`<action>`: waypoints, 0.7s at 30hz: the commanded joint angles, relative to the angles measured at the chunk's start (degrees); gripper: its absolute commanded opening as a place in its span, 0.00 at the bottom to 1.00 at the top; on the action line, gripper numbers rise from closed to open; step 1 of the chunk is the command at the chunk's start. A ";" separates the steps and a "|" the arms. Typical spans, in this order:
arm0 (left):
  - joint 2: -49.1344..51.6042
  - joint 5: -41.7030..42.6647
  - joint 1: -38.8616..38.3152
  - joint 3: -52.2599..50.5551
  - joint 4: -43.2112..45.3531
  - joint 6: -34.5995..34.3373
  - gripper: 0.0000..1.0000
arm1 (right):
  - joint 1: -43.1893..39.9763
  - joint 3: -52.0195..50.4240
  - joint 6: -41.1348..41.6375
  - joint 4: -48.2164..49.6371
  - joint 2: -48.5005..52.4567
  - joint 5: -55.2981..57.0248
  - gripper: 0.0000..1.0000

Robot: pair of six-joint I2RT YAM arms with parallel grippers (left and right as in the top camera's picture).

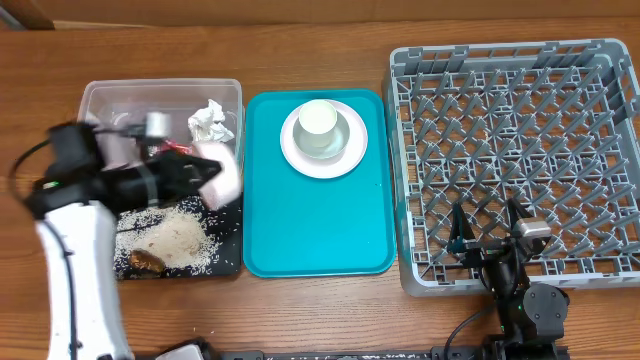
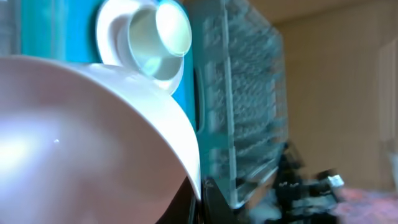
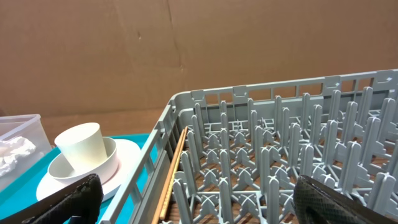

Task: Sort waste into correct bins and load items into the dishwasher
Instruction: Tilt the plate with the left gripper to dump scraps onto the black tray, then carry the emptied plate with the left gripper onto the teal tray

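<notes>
My left gripper (image 1: 203, 171) is shut on the rim of a white bowl (image 1: 224, 174) and holds it tilted near the black bin (image 1: 229, 247). Spilled rice (image 1: 176, 236) and a brown scrap (image 1: 150, 261) lie in that bin. In the left wrist view the bowl (image 2: 81, 137) fills the lower left of the frame, with a dark finger (image 2: 208, 205) at its edge. A white cup (image 1: 320, 119) stands in a small bowl on a plate (image 1: 296, 158) on the teal tray (image 1: 310, 235). My right gripper (image 1: 490, 234) is open and empty over the grey dish rack's (image 1: 520, 130) front edge.
A clear bin (image 1: 160, 94) behind the black one holds crumpled paper (image 1: 208, 122). A wooden chopstick (image 3: 171, 179) lies inside the rack along its left wall. In the right wrist view the cup (image 3: 81, 148) and rack pegs (image 3: 267, 168) lie ahead of my open fingers (image 3: 199, 210).
</notes>
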 commanded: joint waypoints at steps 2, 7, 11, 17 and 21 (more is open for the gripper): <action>-2.49 -24.68 -17.14 1.01 4.09 -16.61 0.04 | -0.15 -0.61 -0.17 0.31 -0.57 -0.13 1.00; 0.15 -44.46 -37.64 1.01 8.90 -24.96 0.04 | -0.15 -0.61 -0.17 0.31 -0.57 -0.13 1.00; 4.68 -56.59 -49.83 1.01 12.48 -28.63 0.04 | -0.15 -0.61 -0.17 0.31 -0.57 -0.13 1.00; 13.16 -64.57 -58.95 1.01 14.69 -30.56 0.04 | -0.15 -0.61 -0.17 0.33 -0.57 -0.13 1.00; 17.33 -64.48 -60.35 1.01 16.31 -30.58 0.04 | -0.15 -0.61 -0.17 0.31 -0.57 -0.13 1.00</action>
